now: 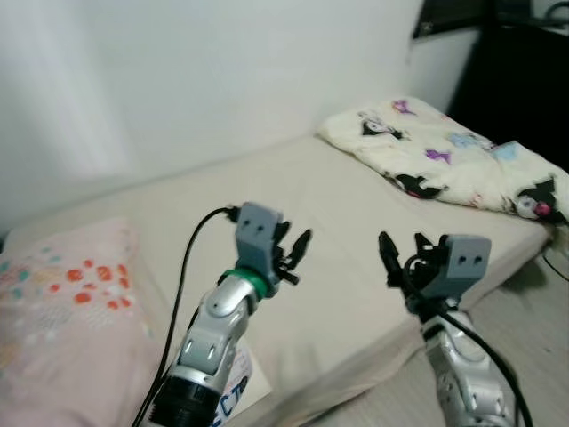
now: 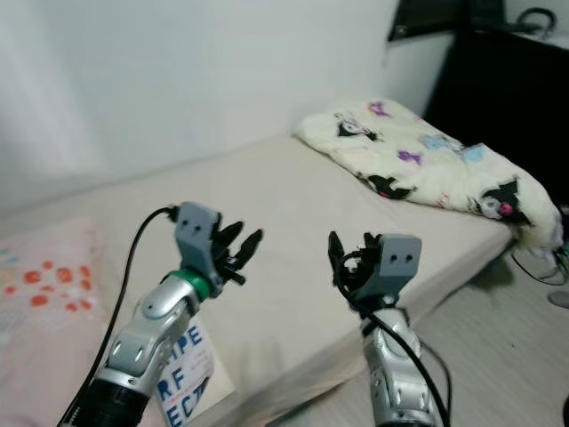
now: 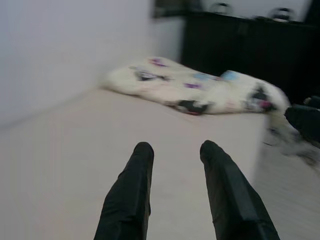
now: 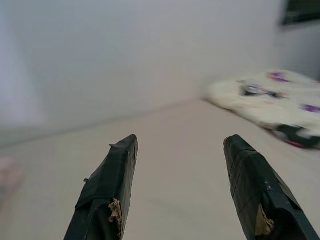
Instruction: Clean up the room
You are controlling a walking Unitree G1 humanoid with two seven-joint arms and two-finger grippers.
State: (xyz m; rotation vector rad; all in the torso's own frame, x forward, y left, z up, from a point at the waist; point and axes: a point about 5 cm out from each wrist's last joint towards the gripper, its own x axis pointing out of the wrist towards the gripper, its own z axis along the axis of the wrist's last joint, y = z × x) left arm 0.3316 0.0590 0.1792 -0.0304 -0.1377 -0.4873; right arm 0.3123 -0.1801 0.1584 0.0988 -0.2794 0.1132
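Both arms reach forward over the bed (image 1: pixel 356 213): left pincer (image 1: pixel 298 253) and right pincer (image 1: pixel 400 258) apart, empty. Patterned blanket (image 1: pixel 444 156) bunched far right; pink pillow (image 1: pixel 62 311) near left

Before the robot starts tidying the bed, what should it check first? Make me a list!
1. Left gripper free to grab: ok, jaws open and holding nothing, raised over the mattress.
2. Right gripper free to grab: ok, jaws open and holding nothing.
3. Blanket within reach: not ok, it lies crumpled at the far end of the mattress, well beyond both grippers.
4. Pillow in place: ok, it lies flat at the near end, on the robot's left.
5. Paper by the left arm: cannot tell what it is; the arm covers part of it.
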